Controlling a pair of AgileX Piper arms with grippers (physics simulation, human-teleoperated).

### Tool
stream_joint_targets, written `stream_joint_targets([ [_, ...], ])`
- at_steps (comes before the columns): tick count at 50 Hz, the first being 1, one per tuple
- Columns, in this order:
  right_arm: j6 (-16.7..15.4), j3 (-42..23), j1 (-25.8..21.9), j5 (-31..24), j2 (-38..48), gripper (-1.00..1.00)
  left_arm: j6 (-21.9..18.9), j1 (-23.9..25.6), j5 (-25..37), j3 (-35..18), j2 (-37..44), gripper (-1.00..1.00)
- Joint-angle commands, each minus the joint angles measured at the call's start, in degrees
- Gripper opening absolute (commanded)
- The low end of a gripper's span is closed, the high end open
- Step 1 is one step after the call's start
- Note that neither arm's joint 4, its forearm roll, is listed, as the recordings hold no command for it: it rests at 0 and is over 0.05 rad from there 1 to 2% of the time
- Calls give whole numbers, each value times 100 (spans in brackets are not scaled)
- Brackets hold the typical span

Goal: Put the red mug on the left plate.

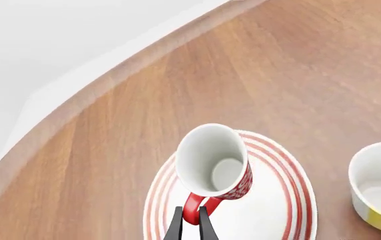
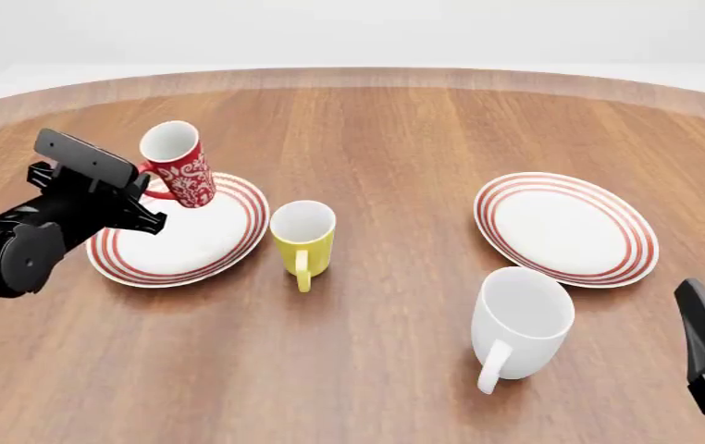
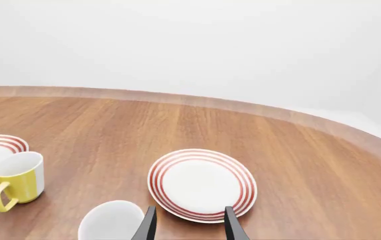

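The red mug (image 2: 181, 172), with its white floral pattern, is tilted over the far part of the left plate (image 2: 192, 250). My left gripper (image 2: 145, 205) is shut on its red loop handle. In the left wrist view the fingers (image 1: 207, 226) pinch the handle, the left gripper (image 1: 191, 226) sits just in front of the red mug (image 1: 216, 161), and the ringed left plate (image 1: 277, 210) lies under it. I cannot tell whether the mug's base touches the plate. My right gripper (image 2: 702, 319) is open and empty at the near right; in the right wrist view the gripper (image 3: 190, 225) shows a wide gap.
A yellow mug (image 2: 302, 239) stands just right of the left plate. A larger white mug (image 2: 522, 324) stands at the near right, in front of the second ringed plate (image 2: 565, 228). The wooden table's edge (image 2: 352, 76) runs straight along the far side.
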State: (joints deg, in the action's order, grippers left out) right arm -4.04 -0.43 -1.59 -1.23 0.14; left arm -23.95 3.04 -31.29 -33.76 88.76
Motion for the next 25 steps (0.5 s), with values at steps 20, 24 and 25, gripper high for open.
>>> stream_joint_targets([
  [20, 2, 10, 4, 0, 0, 100, -237, -196, -270, 32, 454, -100],
  [24, 3, 14, 8, 23, 23, 100, -244, -213, -328, 45, 526, -100],
  [25, 2, 11, 8, 21, 23, 100, -246, -214, -329, 36, 543, -100],
])
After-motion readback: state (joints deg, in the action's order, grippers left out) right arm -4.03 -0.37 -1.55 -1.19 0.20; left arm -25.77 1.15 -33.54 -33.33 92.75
